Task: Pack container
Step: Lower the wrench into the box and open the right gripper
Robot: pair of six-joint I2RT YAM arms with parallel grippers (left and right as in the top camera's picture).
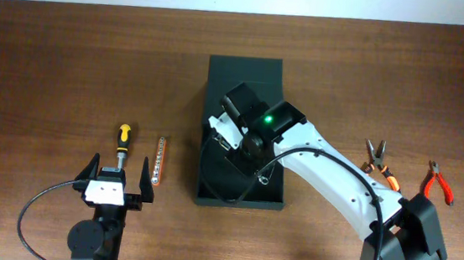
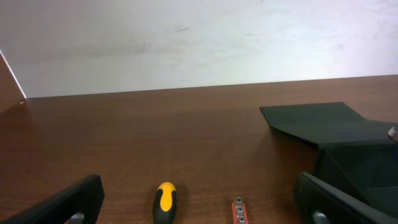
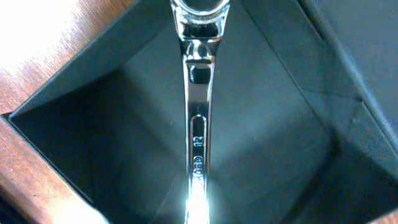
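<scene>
The container (image 1: 239,200) is a dark, square box with its flap lid (image 1: 245,72) folded back, standing mid-table. My right gripper (image 1: 243,142) hangs over its open top, shut on a shiny steel wrench (image 3: 198,124). In the right wrist view the wrench points down into the container's dark interior (image 3: 93,124); the fingers themselves stay out of frame. My left gripper (image 1: 118,179) rests near the front left of the table, open and holding nothing. Its fingers (image 2: 68,202) flank a screwdriver and a bit holder, and the container (image 2: 354,162) shows at the right of the left wrist view.
A yellow-and-black screwdriver (image 1: 122,137) and a red bit holder (image 1: 158,159) lie just ahead of the left gripper, also seen as the screwdriver (image 2: 165,202) and bit holder (image 2: 239,211). Orange-handled pliers (image 1: 381,164) and red-handled pliers (image 1: 440,182) lie at the right.
</scene>
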